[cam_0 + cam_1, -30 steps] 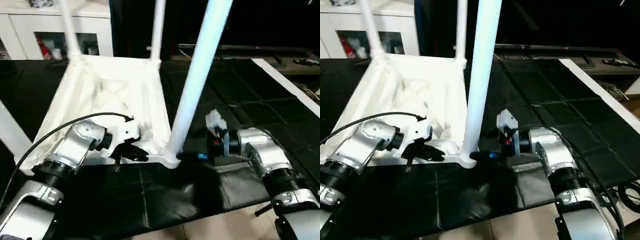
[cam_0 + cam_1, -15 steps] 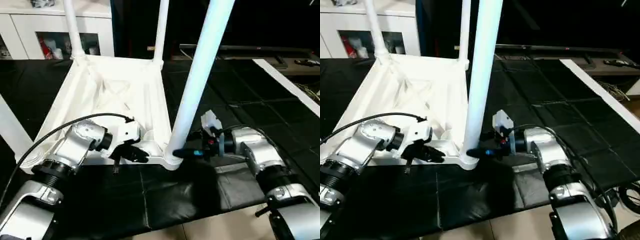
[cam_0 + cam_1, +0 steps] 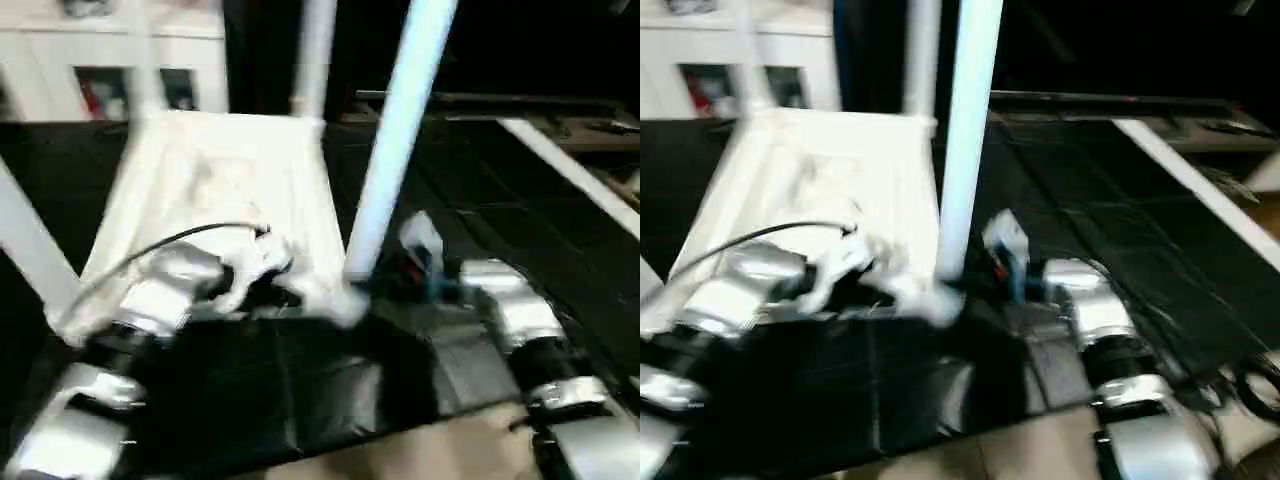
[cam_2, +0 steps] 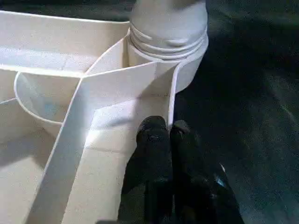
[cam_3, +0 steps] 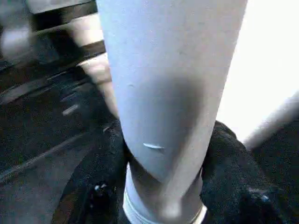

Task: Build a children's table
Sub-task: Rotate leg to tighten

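- The table (image 3: pixel 225 190) lies upside down on the black mat (image 3: pixel 300 380).
- Right claw (image 5: pixel 163 186) clasps the nearest leg (image 3: pixel 395 150) just above its corner socket (image 4: pixel 168 35); twist it squarely, probably seating it.
- Left claw (image 4: pixel 166 140), fingers together, pinches the rim beside that socket; keep bracing.

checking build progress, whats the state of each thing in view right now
table top: upside down on the black mat, ribbed underside up
near right leg: standing up out of its corner socket
far leg: standing in its far corner
right gripper: shut on the near right leg, low by the socket
left gripper: shut on the top's thin edge wall beside that socket
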